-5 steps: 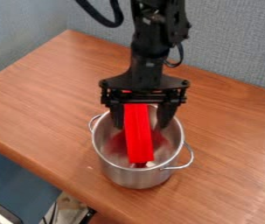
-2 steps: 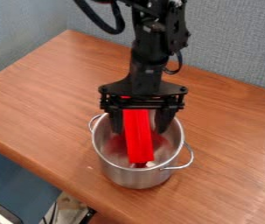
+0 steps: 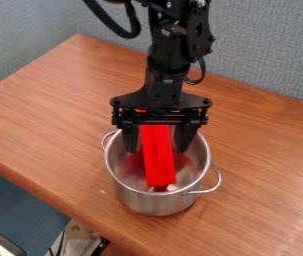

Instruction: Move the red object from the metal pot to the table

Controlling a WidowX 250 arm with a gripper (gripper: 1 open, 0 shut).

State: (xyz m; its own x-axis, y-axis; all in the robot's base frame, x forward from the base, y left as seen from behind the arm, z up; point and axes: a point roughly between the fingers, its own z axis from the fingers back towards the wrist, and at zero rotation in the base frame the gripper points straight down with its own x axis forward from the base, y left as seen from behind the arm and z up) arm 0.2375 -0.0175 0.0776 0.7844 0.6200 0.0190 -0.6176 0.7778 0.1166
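End effector (image 3: 161, 128): you are looking at it pointing straight down over the pot's mouth, its two dark fingers (image 3: 126, 132) spread wide, one on each side of the red block. It is released; the fingers are standing apart from the block's sides, and you cannot confirm any contact from this view.

Red object (image 3: 159, 157): it is leaning inside the pot, tilted, its upper end rising above the rim between the fingers and its lower end resting down near the pot's front wall. It is not lying on the table.

Metal pot (image 3: 138, 192): it is standing upright near the table's front edge, directly beneath the arm. One loop handle is showing at the right of the rim, another at the left. A small pale spot is showing inside by the block's lower end; it is too small for you to tell what it is.

Table (image 3: 47, 100): its reddish-brown wooden top is carrying the pot, with bare wood showing to the left of it and behind it.

Arm (image 3: 178, 50): the black arm is coming down from the top of the view, with cables looping at its upper part.
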